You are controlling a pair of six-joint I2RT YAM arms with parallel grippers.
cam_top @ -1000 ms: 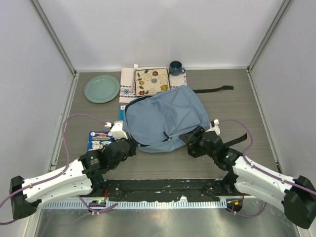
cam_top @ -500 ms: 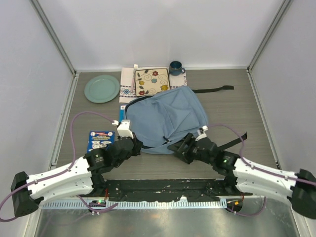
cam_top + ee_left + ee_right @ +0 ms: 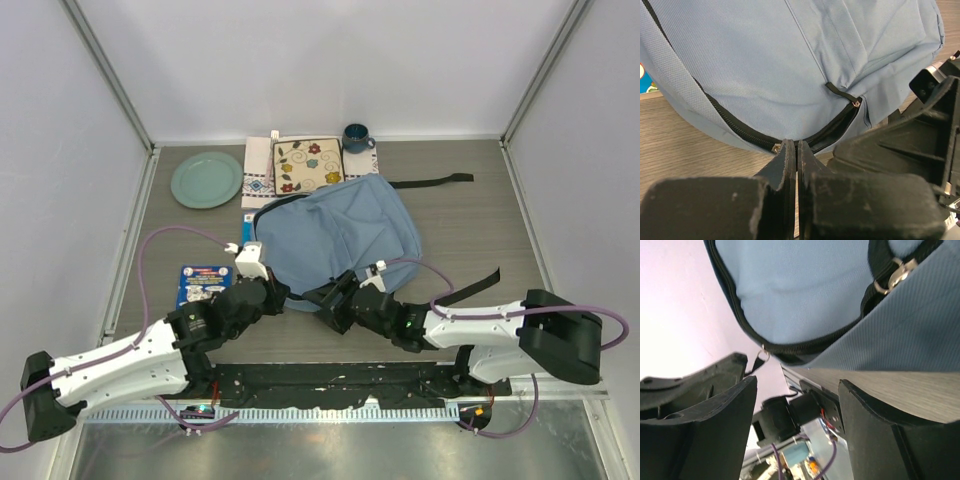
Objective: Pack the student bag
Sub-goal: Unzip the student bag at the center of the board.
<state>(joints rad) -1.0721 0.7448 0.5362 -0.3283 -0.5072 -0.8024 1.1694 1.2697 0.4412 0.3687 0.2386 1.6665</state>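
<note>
With the student bag (image 3: 335, 235) lying flat mid-table, unzipping seems the step in hand: the left gripper (image 3: 796, 145) sits shut at the near zipper (image 3: 740, 131), its hold unclear, and the right gripper (image 3: 797, 382), wide and empty, should next brace the fabric alongside.

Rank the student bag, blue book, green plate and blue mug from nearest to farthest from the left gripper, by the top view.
1. student bag, at the left gripper's tips.
2. blue book, close on its left.
3. green plate, back left.
4. blue mug, back edge, rightward.
</note>
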